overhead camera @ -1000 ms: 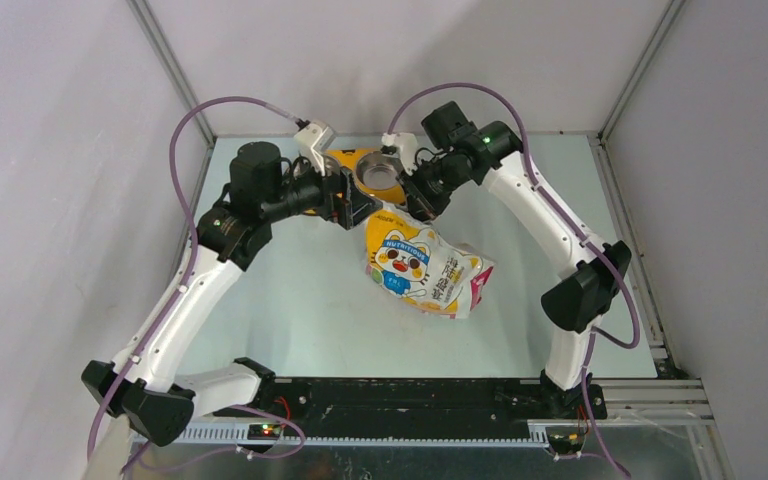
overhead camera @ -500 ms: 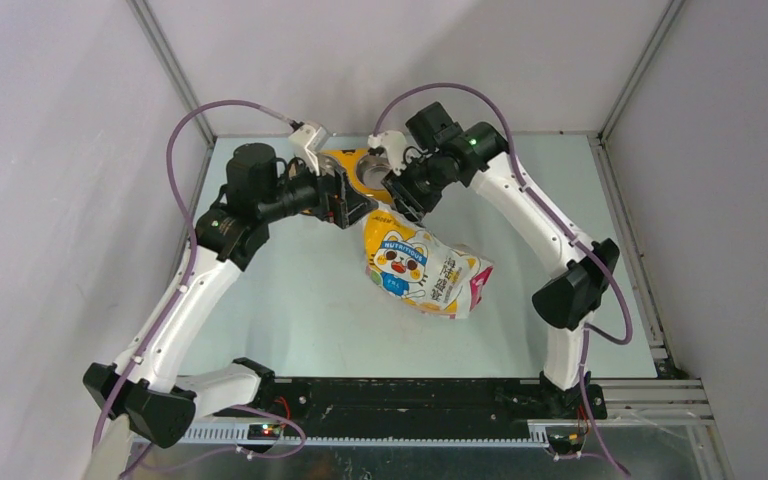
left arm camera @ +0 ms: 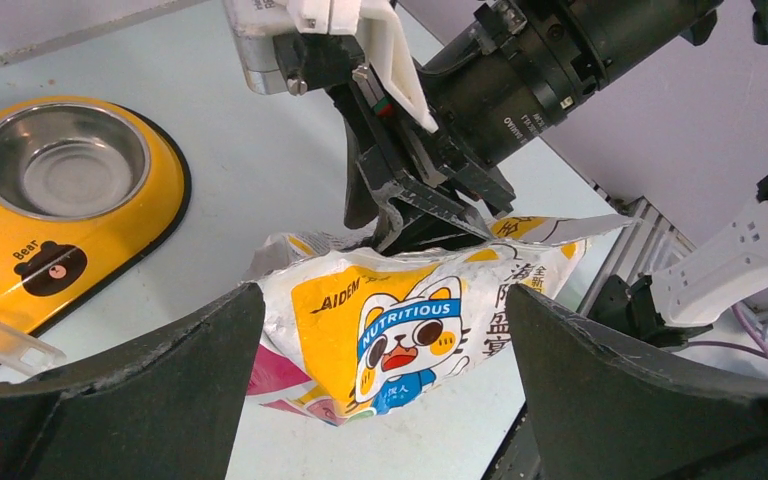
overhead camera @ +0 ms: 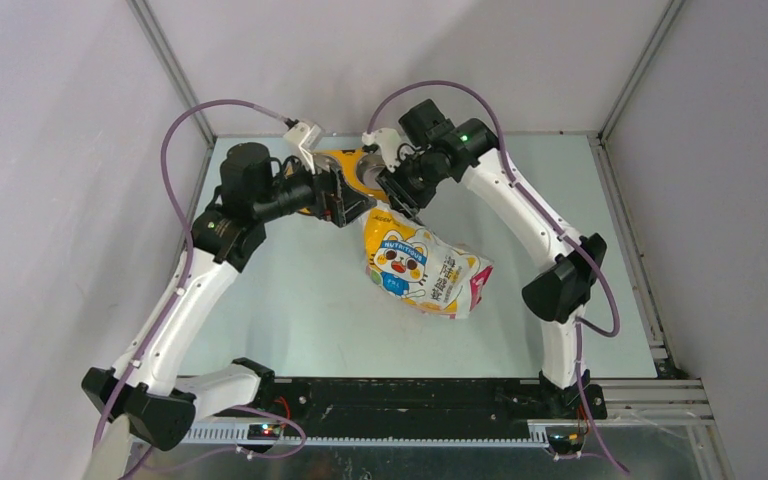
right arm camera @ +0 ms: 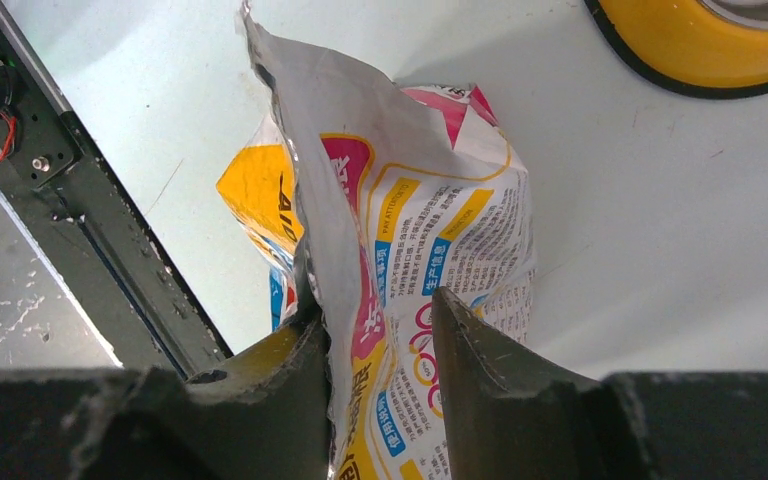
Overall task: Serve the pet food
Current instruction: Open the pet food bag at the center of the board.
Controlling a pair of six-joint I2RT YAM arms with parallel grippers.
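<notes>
The pet food is hidden inside its glossy yellow-white-pink cat bag (overhead camera: 425, 268), which stands upright on the table. The bag's crumpled top edge (right arm camera: 360, 200) runs up between the fingers of my right gripper (right arm camera: 378, 305). These stand apart, wider than the thin foil, so the gripper is open. In the left wrist view, the right gripper (left arm camera: 410, 215) hangs over the bag's top edge. My left gripper (left arm camera: 385, 295) is wide open just left of the bag (left arm camera: 400, 330), empty and facing its cat print.
The yellow double-bowl feeder (overhead camera: 343, 160) sits at the back, behind both grippers, with a steel bowl (left arm camera: 60, 165) showing empty. A translucent scoop (left arm camera: 0, 340) lies by the feeder's near edge. The black base rail (right arm camera: 90, 200) runs along the front.
My right gripper's jaws have parted from shut on the bag's top edge, and that arm has shifted slightly left. The bag and left arm have stayed almost still.
</notes>
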